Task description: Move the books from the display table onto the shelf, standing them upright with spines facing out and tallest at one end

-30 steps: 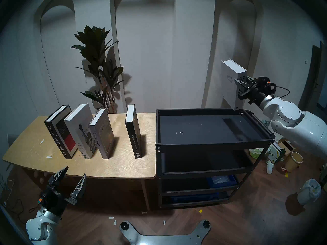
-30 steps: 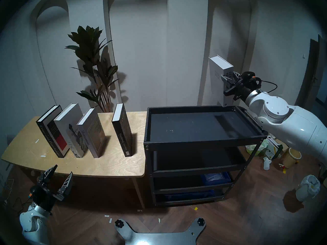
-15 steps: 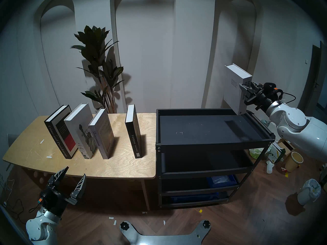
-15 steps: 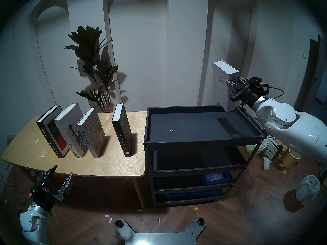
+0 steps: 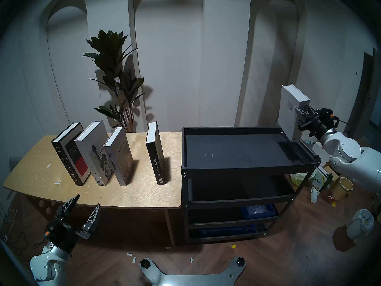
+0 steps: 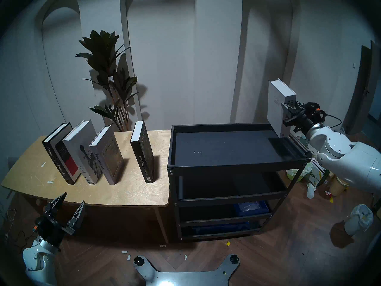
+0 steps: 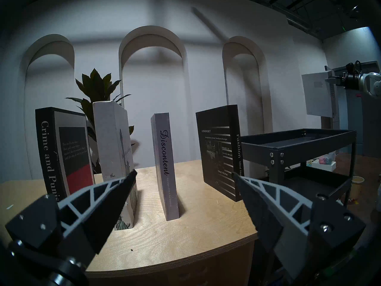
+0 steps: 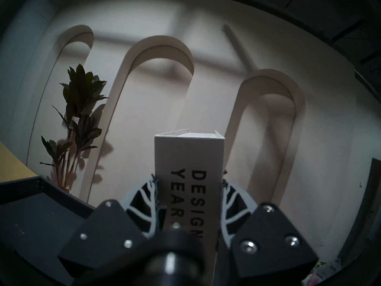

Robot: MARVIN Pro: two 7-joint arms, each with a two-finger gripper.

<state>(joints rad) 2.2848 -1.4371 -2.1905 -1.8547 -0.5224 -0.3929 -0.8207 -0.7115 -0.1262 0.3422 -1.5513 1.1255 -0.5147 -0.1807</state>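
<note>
My right gripper (image 5: 301, 110) is shut on the spine of the white "Design Hotels Yearbook" (image 5: 288, 112), holding it upright just above the right end of the black shelf's top tier (image 5: 237, 153); the spine is in the lower middle of the right wrist view (image 8: 188, 176). On the display table (image 5: 134, 192) stand black "Crime and Punishment" (image 5: 69, 153), the white Statue of Liberty book (image 5: 95, 153), grey "Discontent" (image 5: 119, 155) and black "Fashion" (image 5: 155, 153). My left gripper (image 5: 87, 203) is open and empty at the table's front edge, facing the books (image 7: 164, 165).
A potted plant (image 5: 117, 79) stands behind the table against the arched wall. A yellow bucket (image 5: 343, 188), boxes and a white bin bag (image 5: 360, 223) sit on the floor right of the shelf. Blue items (image 5: 257, 210) lie on a lower tier.
My right arm has carried the white book to the right and a little down, from over the shelf's back right area to its right edge. The left arm and table books have not moved.
</note>
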